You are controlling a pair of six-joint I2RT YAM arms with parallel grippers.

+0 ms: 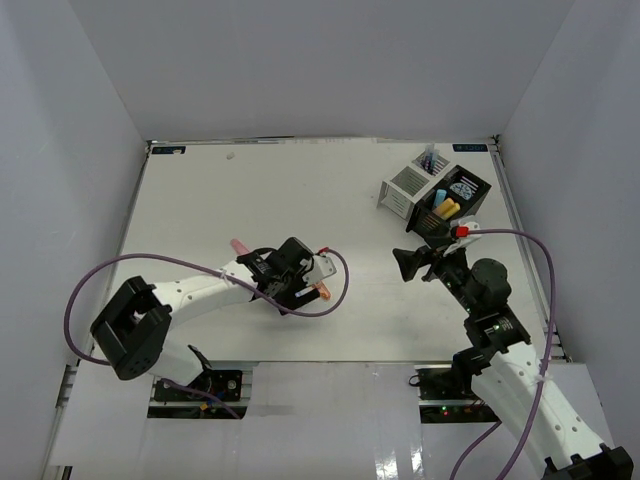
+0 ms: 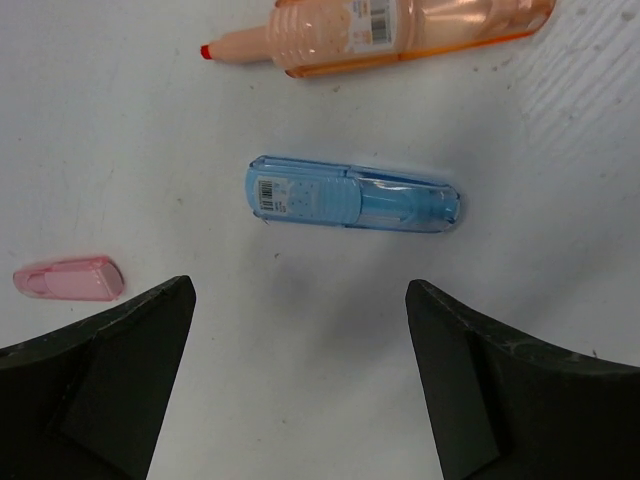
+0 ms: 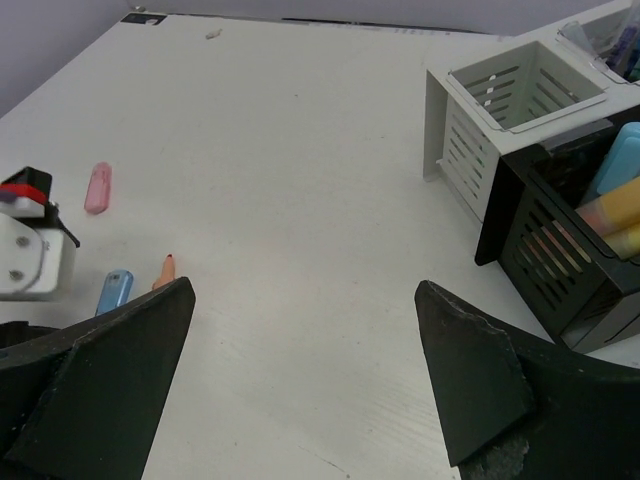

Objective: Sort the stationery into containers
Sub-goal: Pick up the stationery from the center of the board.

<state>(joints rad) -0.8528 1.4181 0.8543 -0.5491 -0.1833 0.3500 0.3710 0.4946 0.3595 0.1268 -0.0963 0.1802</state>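
If you were hoping to read a brand name, no luck. The blue marker (image 2: 352, 197) had a white barcode sticker and some tiny print on its barrel, and the orange marker (image 2: 390, 30) had a barcode too, but none of it was sharp enough to read.

The blue marker was a short, chunky, see-through thing. It lay flat on the table (image 1: 300, 190), crosswise in the left wrist view, with its barcode end to the left. The left gripper (image 2: 300, 335) hung over it with fingers spread wide and nothing between them. The marker sat just beyond the tips, lined up with the gap.

The orange marker lay just past the blue one and roughly parallel to it, not touching, with a small red tip showing at its left end. A short, clear pink marker (image 2: 68, 279) sat off to the left, apart from both.

Over on the right, the right gripper (image 3: 305, 330) was also wide open and empty, facing across the table. The white box (image 3: 462, 150) and black box (image 3: 545, 250) stood side by side near the far right corner. The black one held a blue and two yellow markers standing up. The white one's near compartment looked empty, and something purple-ish poked out of its far one.
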